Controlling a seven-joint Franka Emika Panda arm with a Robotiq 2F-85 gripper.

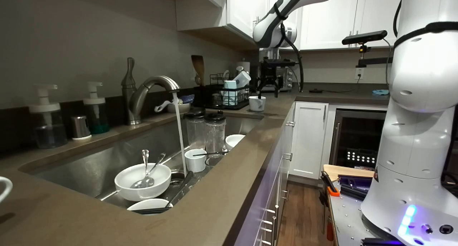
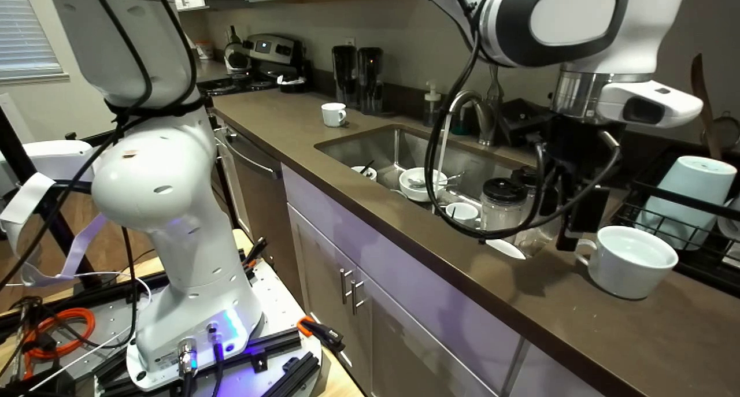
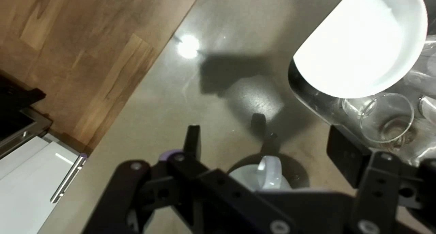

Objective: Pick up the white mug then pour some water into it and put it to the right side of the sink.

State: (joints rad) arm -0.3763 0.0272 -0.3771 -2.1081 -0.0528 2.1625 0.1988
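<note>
The white mug [image 2: 629, 267] stands upright on the brown countertop at the end of the sink, beside the dish rack. It also shows in an exterior view [image 1: 257, 104], and its handle shows low in the wrist view [image 3: 271, 172]. My gripper [image 3: 265, 143] is open and points down near the handle side of the mug. In the wrist view the handle lies between the spread fingers, with nothing gripped. The mug's far side is hidden by the gripper there. The steel sink [image 2: 347, 148] holds dishes. Water runs from the arched faucet [image 1: 154, 83] into it.
Several bowls, cups and lidded glass jars [image 1: 215, 133] sit in the sink. A black dish rack [image 1: 243, 97] with pale blue cups stands by the wall. Another white cup [image 2: 333, 115] stands on the far counter. Loose cables [image 2: 451, 171] hang from the arm.
</note>
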